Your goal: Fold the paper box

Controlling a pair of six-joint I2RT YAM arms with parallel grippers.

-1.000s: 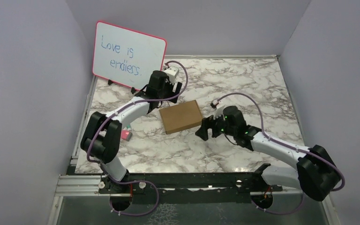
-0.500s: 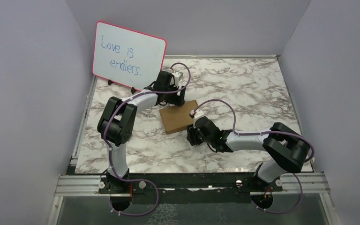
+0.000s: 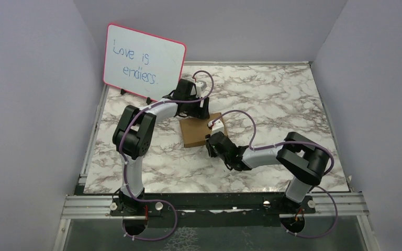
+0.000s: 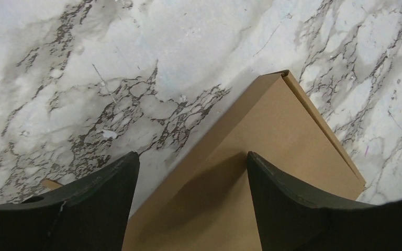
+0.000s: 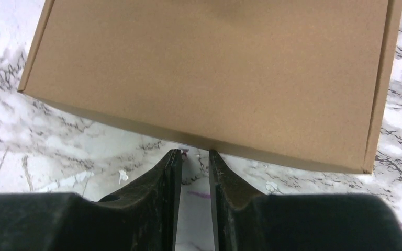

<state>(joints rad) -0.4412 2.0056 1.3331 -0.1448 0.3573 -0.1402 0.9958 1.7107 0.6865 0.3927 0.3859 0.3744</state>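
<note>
The paper box (image 3: 194, 132) is a shallow, closed brown cardboard box lying flat on the marble table (image 3: 277, 94). My left gripper (image 3: 203, 111) hangs over its far edge. In the left wrist view the left gripper (image 4: 193, 155) is open and straddles the edge of the box (image 4: 277, 130), one finger over cardboard, the other over marble. My right gripper (image 3: 211, 144) is low at the near side. In the right wrist view the right gripper (image 5: 195, 152) has its tips against the near wall of the box (image 5: 214, 68), with only a narrow gap and nothing between them.
A pink-framed whiteboard (image 3: 144, 61) with handwriting stands at the back left. Grey walls close in the table on the left, back and right. The arms' metal mounting rail (image 3: 214, 201) runs along the near edge.
My right gripper has slid left to the box's near edge and narrowed its jaws from wide to a slit. The left gripper came down over the box's far edge.
</note>
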